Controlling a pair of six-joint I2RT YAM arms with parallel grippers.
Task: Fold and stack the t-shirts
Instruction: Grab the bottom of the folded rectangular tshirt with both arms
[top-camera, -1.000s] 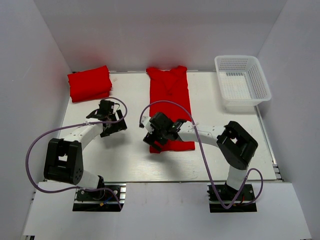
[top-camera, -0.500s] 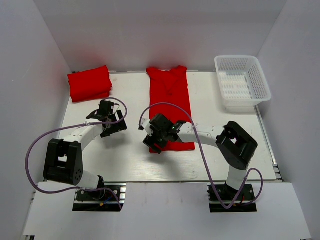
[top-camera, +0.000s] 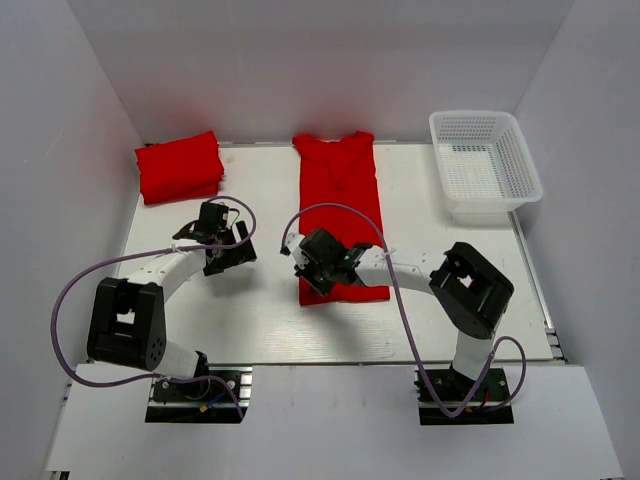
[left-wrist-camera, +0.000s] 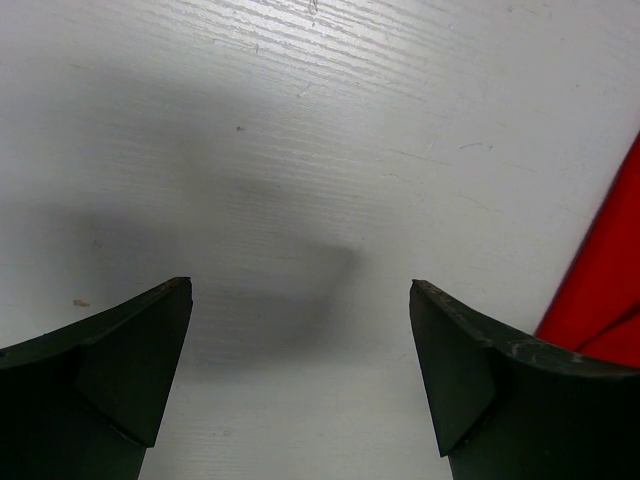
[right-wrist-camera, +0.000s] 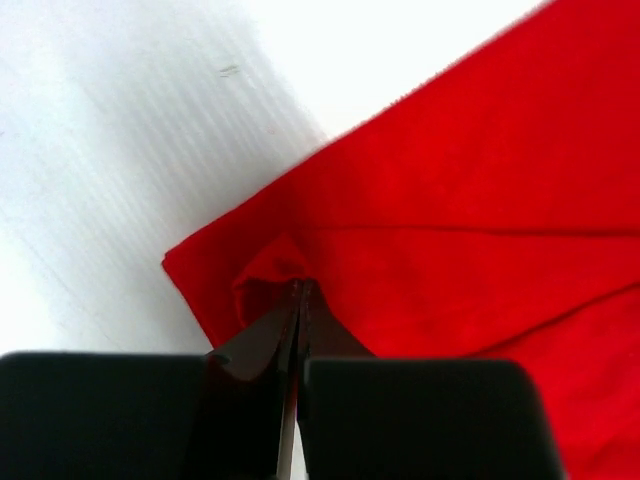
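A red t-shirt (top-camera: 340, 180) lies on the table (top-camera: 250, 320), folded into a long narrow strip that runs from the back edge toward me. My right gripper (top-camera: 312, 285) is at the strip's near left corner. In the right wrist view its jaws (right-wrist-camera: 302, 288) are shut, and a small fold of the t-shirt (right-wrist-camera: 480, 200) is pinched up at their tips. A second t-shirt (top-camera: 178, 166) lies folded at the back left. My left gripper (top-camera: 232, 252) stands open over bare table (left-wrist-camera: 300, 150), with the red edge of the strip (left-wrist-camera: 605, 290) off to its right.
A white mesh basket (top-camera: 485, 160) stands at the back right corner. White walls close in the table on the left, back and right. Purple cables loop over both arms.
My right gripper has shut on the near left corner of the t-shirt strip after shifting a little over it. The left arm has barely moved.
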